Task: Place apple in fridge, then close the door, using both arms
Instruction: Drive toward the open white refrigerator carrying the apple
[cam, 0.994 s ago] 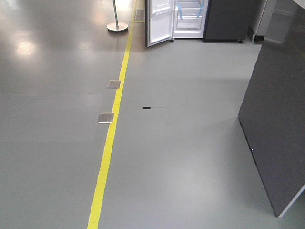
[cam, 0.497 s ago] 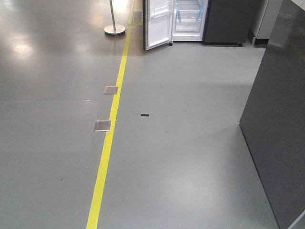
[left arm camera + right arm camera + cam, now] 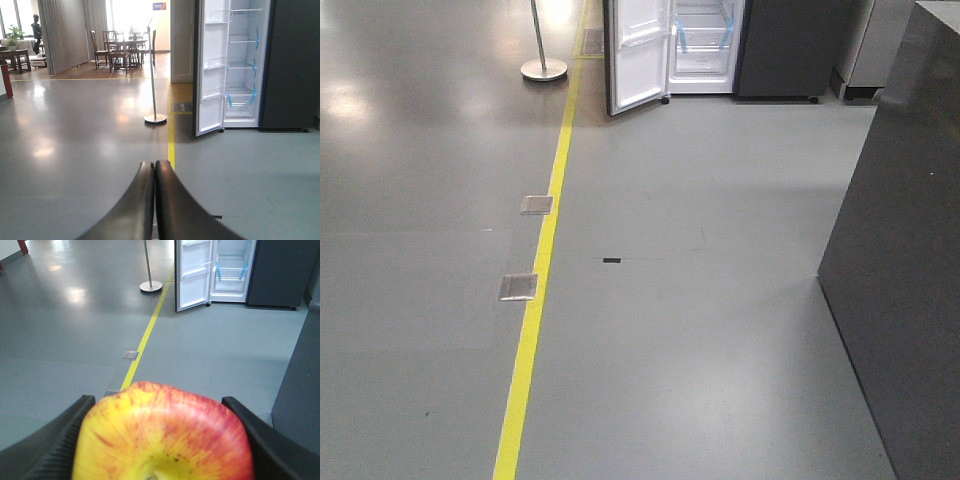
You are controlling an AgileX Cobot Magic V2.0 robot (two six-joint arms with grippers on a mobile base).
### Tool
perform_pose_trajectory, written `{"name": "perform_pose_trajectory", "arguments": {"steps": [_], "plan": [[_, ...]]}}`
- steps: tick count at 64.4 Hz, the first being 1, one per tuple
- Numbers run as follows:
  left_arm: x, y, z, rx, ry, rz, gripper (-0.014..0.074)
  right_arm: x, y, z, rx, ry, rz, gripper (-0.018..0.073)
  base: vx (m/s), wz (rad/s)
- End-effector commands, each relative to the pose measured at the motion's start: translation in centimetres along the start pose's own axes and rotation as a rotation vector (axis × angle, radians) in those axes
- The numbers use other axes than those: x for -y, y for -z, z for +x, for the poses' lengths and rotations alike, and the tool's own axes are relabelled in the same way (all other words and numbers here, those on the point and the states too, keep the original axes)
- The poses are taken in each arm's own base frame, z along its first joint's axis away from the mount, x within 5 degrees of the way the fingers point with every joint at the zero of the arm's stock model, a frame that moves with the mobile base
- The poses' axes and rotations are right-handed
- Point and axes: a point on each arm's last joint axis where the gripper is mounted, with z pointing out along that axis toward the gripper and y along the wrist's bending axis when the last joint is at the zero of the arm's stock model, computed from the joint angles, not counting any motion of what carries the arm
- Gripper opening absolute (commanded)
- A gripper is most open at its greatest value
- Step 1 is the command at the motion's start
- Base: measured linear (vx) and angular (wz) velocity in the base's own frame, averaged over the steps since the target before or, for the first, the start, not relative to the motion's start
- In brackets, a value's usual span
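Left tool (image 3: 154,167) closed tight, right tool (image 3: 157,402) clamped on apple (image 3: 162,440)

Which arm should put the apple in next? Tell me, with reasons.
Right. The right gripper is shut on the apple, facing the open fridge. The left gripper is shut and empty, better suited to the door.

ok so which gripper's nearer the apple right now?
Right. The right gripper has its fingers against both sides of the apple. The left gripper is shut and empty, facing the open fridge; no apple in its view.
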Motion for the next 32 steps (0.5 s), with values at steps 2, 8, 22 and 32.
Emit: {"name": "perform_pose_trajectory", "arguments": {"steps": [2,8,22,32], "plan": [[0.08,0.24,-1.32,0.104,0.004,0.01,-0.0006,-0.1,0.62,-1.22,0.105,0.01,0.0,-0.0009,0.22,-0.07],[0.08,0.24,-1.32,0.104,0.004,0.01,-0.0006,-0.1,0.62,-1.22,0.105,0.01,0.0,-0.0009,0.22,-0.07],[0.08,0.24,-1.32,0.104,0.004,0.01,-0.0006,-0.1,0.62,-1.22,0.105,0.01,0.0,-0.0009,0.23,-0.06],[0.08,0.24,-1.32,0.104,0.004,0.01,-0.0006,-0.1,0.62,-1.22,0.105,0.01,0.0,-0.0009,0.25,-0.06]]}}
